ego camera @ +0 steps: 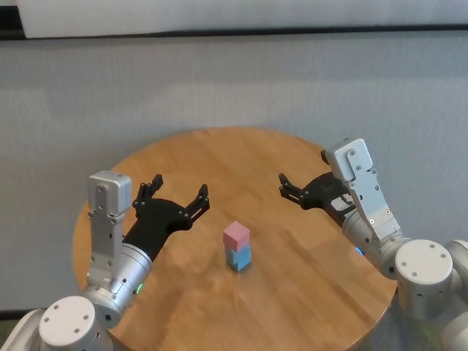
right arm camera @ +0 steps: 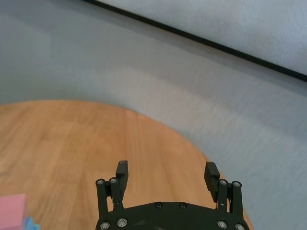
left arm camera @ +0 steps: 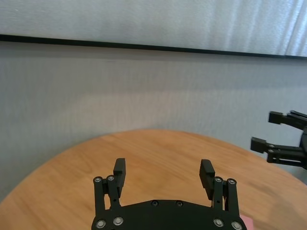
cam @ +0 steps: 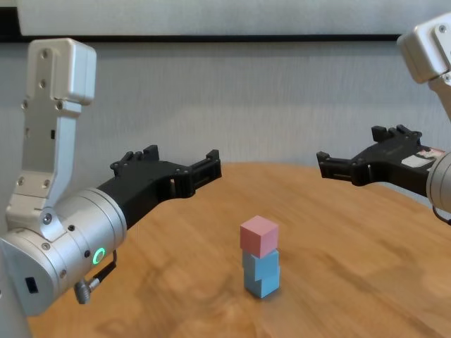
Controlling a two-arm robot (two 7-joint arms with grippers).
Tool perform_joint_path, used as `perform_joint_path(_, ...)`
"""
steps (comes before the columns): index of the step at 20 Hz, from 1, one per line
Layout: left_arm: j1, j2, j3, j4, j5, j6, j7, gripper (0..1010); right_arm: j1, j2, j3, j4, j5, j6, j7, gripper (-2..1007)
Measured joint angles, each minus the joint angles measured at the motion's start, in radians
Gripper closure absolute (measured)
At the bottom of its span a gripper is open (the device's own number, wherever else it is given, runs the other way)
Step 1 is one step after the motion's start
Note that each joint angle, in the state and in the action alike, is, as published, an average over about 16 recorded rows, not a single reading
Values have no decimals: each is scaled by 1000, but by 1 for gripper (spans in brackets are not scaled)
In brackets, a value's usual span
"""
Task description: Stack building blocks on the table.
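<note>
A pink block [ego camera: 236, 234] tops a small tower on the round wooden table [ego camera: 307, 292], with two light blue blocks [ego camera: 238, 257] under it, slightly twisted against each other. In the chest view the pink block [cam: 259, 236] sits over the blue ones [cam: 261, 273]. My left gripper [ego camera: 180, 189] hovers open and empty to the tower's left, a little farther back. My right gripper [ego camera: 287, 186] hangs open and empty to its right, also farther back. Neither touches the tower. The right wrist view catches the pink block [right arm camera: 12, 208] at its edge, beside the open right gripper [right arm camera: 167, 172].
A grey wall lies beyond the table's far rim [left arm camera: 158, 136]. The left wrist view shows its own open gripper [left arm camera: 163, 175] and the right gripper [left arm camera: 265, 129] farther off. Bare tabletop [cam: 366, 267] surrounds the tower.
</note>
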Motion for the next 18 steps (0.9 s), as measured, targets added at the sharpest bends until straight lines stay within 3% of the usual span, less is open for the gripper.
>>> perform_joint_path(11,7,-9,0,-14,1,1,-34,10,-18,-10,13,-25,10,-60,69,0)
perform_joint_path(18,3,-5,13,-18,1,0,-50,10,-31,-16,29,-44,8,-66,91,0)
